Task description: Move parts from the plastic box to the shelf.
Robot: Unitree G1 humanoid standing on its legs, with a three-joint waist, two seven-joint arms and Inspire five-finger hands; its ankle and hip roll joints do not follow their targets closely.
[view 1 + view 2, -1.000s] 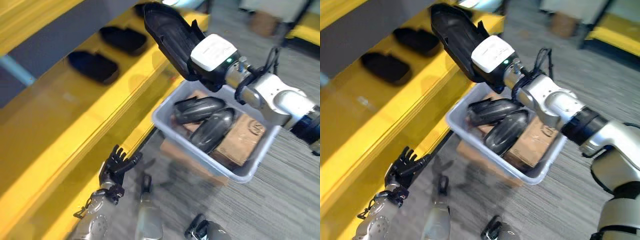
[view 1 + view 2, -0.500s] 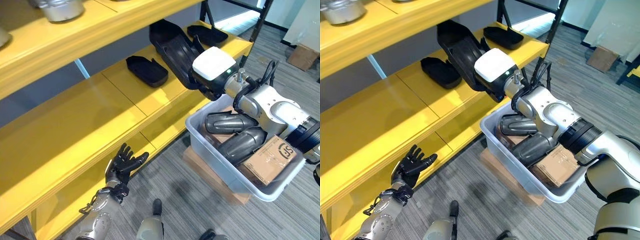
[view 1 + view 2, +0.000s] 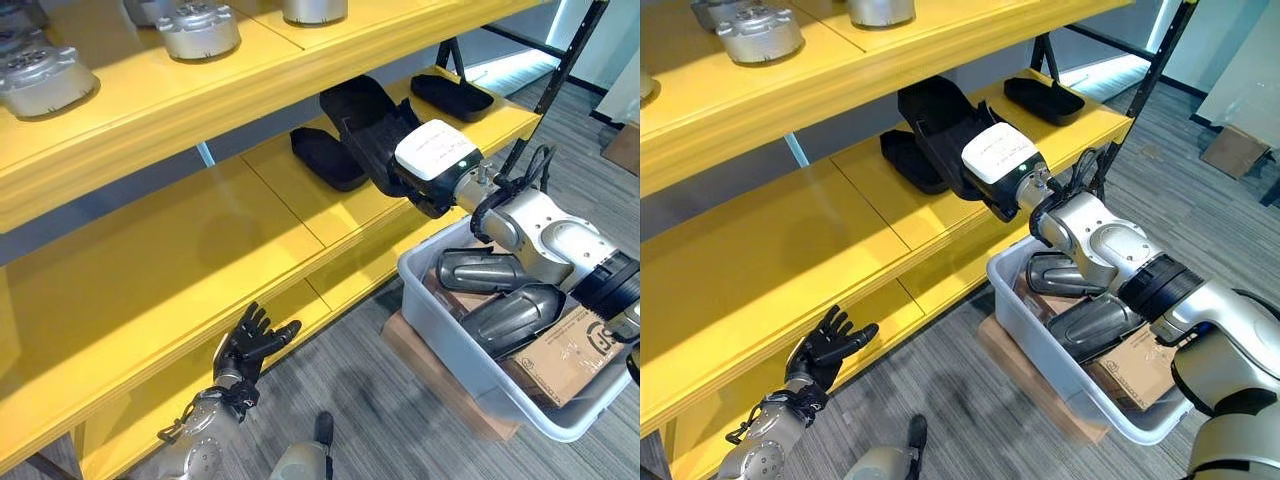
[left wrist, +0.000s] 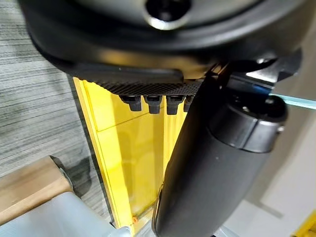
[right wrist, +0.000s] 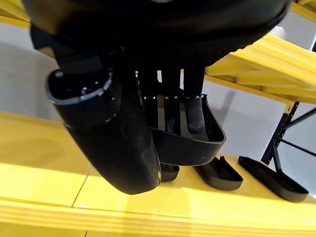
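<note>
My right hand (image 3: pixel 436 162) is shut on a long black shell part (image 3: pixel 358 112) and holds it tilted over the yellow middle shelf (image 3: pixel 200 235). In the right wrist view its fingers (image 5: pixel 193 116) curl over the part's rim (image 5: pixel 197 145). Three more black parts lie on that shelf, two (image 3: pixel 328 158) beside the held part and one (image 3: pixel 452 97) at the far end. Below my right arm, the grey plastic box (image 3: pixel 450 338) stands on a flat carton with two dark shell parts (image 3: pixel 482 270) (image 3: pixel 522 312) in it. My left hand (image 3: pixel 252 342) hangs open, low by the bottom shelf's edge.
A printed cardboard box (image 3: pixel 585 352) lies in the plastic box, which rests on a flat carton (image 3: pixel 440 385). Silver metal parts (image 3: pixel 198 30) stand on the upper shelf. A black shelf post (image 3: pixel 540 90) rises at the right end. Grey carpet lies in front.
The camera has tilted up toward the shelves. My right hand has carried the black part from over the box to over the middle shelf. The left hand stays open.
</note>
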